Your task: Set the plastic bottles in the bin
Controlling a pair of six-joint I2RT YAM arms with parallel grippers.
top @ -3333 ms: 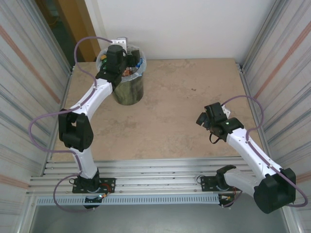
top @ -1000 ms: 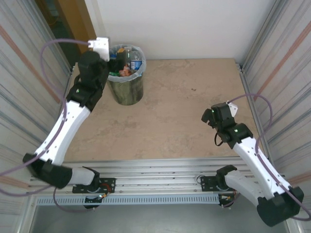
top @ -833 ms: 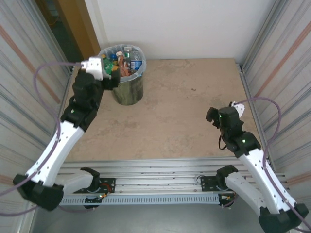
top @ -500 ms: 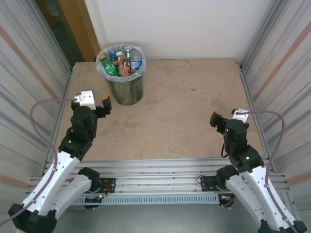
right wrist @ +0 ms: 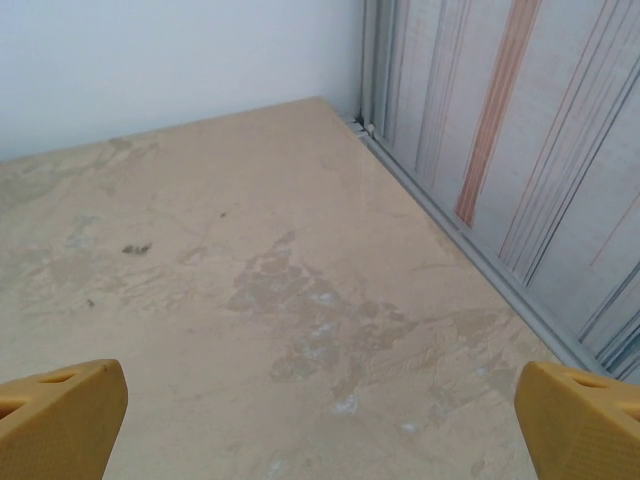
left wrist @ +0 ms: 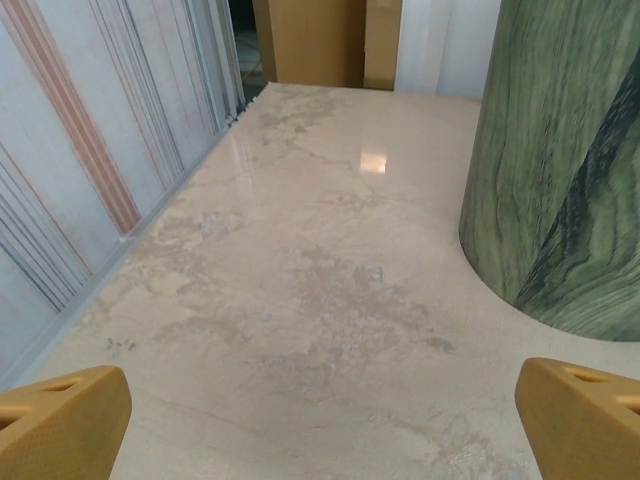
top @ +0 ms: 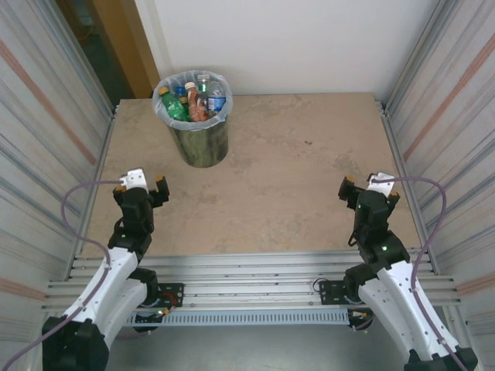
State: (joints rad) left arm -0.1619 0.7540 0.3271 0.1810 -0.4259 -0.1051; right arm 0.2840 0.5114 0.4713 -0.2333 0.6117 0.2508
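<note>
Both arms sit folded low over their bases at the near edge of the table [top: 286, 162], wrists pointing toward the far wall. The left gripper [top: 141, 185] hovers near the left side and the right gripper [top: 369, 190] near the right. Each has its yellow fingers [left wrist: 60, 420] spread wide and holds nothing. The bin [top: 199, 143], a dark green marbled cylinder lined with a pale bag, stands upright at the far left, ahead of the left gripper. The plastic bottles [top: 190, 100] are packed inside it: green, brown-orange and clear, some blue-capped.
</note>
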